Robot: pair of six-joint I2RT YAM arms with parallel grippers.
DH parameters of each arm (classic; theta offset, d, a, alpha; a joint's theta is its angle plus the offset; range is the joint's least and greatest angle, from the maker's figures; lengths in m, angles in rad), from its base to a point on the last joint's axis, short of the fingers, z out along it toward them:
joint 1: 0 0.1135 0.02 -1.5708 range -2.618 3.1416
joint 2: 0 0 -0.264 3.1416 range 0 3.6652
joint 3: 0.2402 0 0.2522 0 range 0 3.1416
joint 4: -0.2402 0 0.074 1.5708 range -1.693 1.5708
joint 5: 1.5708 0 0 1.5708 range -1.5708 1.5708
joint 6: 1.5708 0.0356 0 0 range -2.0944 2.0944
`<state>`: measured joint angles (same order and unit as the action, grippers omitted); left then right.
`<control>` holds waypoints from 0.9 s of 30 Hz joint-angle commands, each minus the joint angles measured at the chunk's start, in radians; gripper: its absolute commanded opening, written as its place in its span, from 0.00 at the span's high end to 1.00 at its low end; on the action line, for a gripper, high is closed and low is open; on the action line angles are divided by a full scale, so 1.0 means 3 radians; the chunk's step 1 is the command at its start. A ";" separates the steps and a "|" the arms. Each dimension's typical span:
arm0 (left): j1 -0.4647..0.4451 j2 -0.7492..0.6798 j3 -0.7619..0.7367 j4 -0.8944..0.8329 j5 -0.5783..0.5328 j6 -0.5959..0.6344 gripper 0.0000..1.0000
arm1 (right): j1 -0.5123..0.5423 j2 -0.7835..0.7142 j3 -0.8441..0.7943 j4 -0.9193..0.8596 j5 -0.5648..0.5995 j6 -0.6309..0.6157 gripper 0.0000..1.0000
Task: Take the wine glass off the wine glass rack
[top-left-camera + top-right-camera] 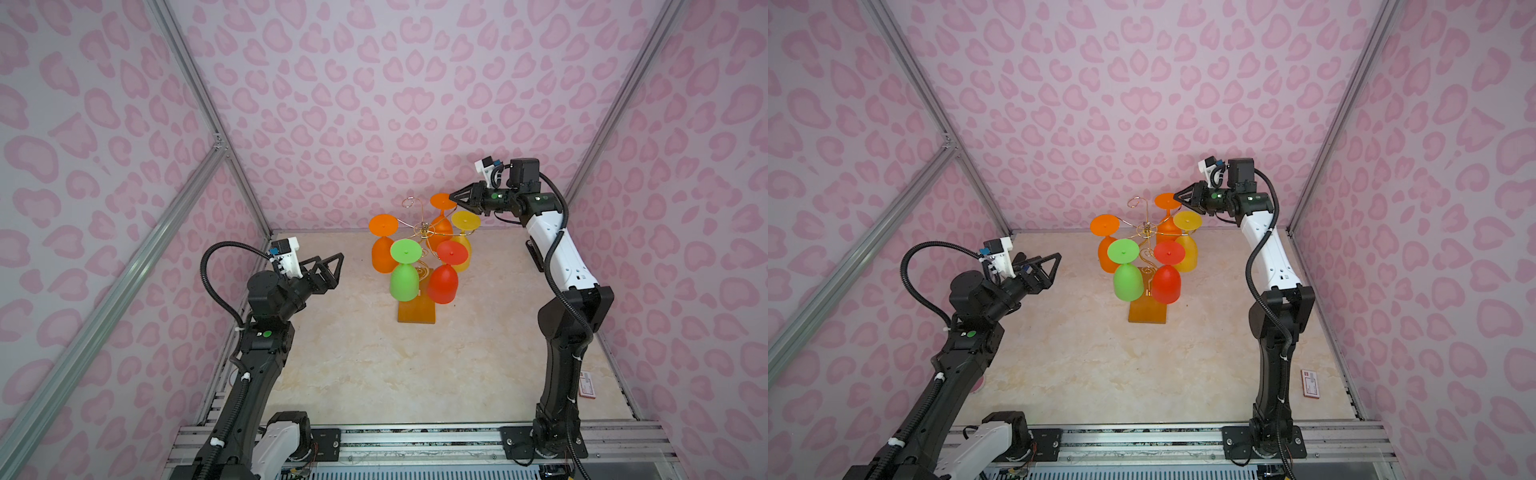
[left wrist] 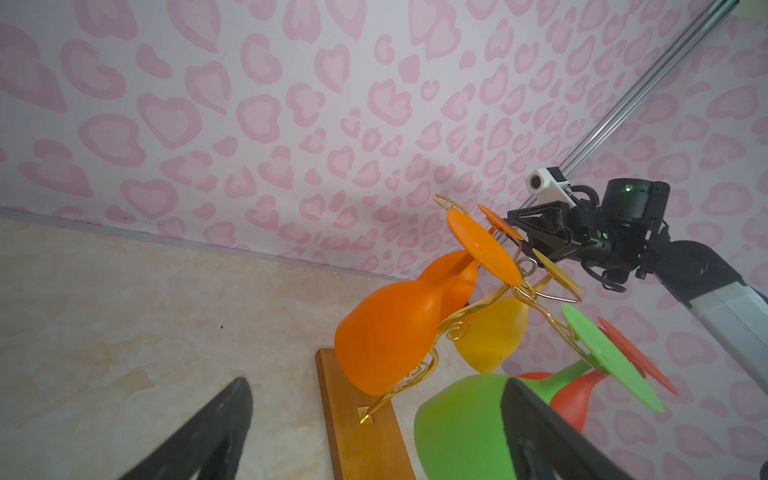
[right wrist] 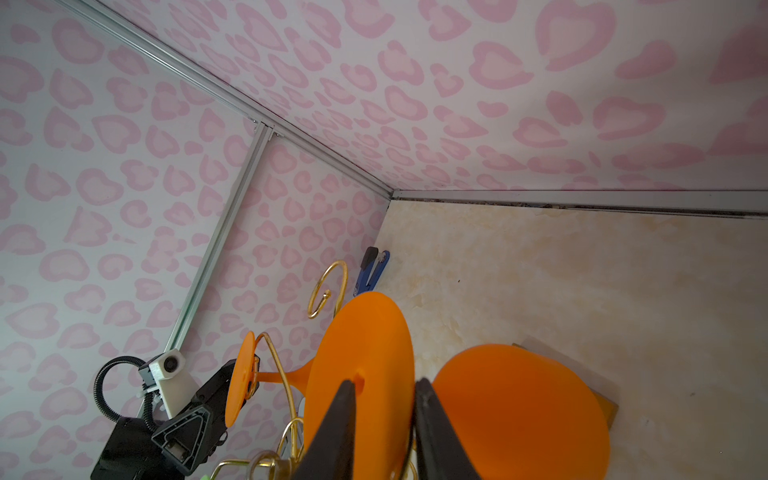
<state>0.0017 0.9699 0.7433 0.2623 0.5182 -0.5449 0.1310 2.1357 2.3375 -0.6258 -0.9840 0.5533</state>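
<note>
As seen in both top views, wine glass rack (image 1: 416, 312) upright toward the back of the marbled table (image 1: 374, 374): gold wire arms curling out from a central stem, amber wooden base flat on the surface. Hung bowl-down from those arms, five coloured glasses, feet uppermost. At the front, green glass (image 1: 404, 282) and red glass (image 1: 444, 284) side by side; at the left, a second orange glass (image 1: 382, 257); at the right, yellow glass (image 1: 466, 222). Farthest back, on the rear arm, the orange wine glass (image 1: 441, 200), foot disc up, beside one bare wire curl.

Right gripper (image 1: 452, 196) level with that foot disc, reaching in from the right, tips at the disc's right rim. Through the right wrist camera, black fingers (image 3: 336, 436) set fairly near together, straddling the orange disc, bowl of the same glass just beside one finger. Contact between pads and disc hard to judge from these angles: perhaps a light pinch, perhaps a sliver of gap on one side.

Left gripper (image 1: 328, 270) well apart from the rack on its left, above the table, jaws spread wide with nothing between them, pointed toward the second orange glass.
</note>
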 commanded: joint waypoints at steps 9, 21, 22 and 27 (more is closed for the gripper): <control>0.0004 -0.0012 0.0023 -0.0005 -0.0013 0.0047 0.05 | 0.0003 -0.0022 0.0016 0.0018 -0.0065 -0.0032 0.82; 0.0000 -0.0001 0.0027 -0.0010 -0.0013 0.0052 0.05 | -0.0029 -0.0068 0.0016 0.0158 -0.0052 0.0086 0.84; 0.0003 0.0004 0.0028 -0.0010 -0.0014 0.0050 0.05 | -0.0025 -0.0073 0.0016 0.0166 -0.0053 0.0083 0.85; 0.0003 0.0009 0.0018 -0.0010 -0.0014 0.0052 0.05 | -0.0030 -0.0059 0.0016 0.0174 -0.0066 0.0101 0.91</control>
<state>0.0017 0.9714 0.7433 0.2569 0.5148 -0.5446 0.1215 2.1143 2.3375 -0.5961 -0.9905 0.5842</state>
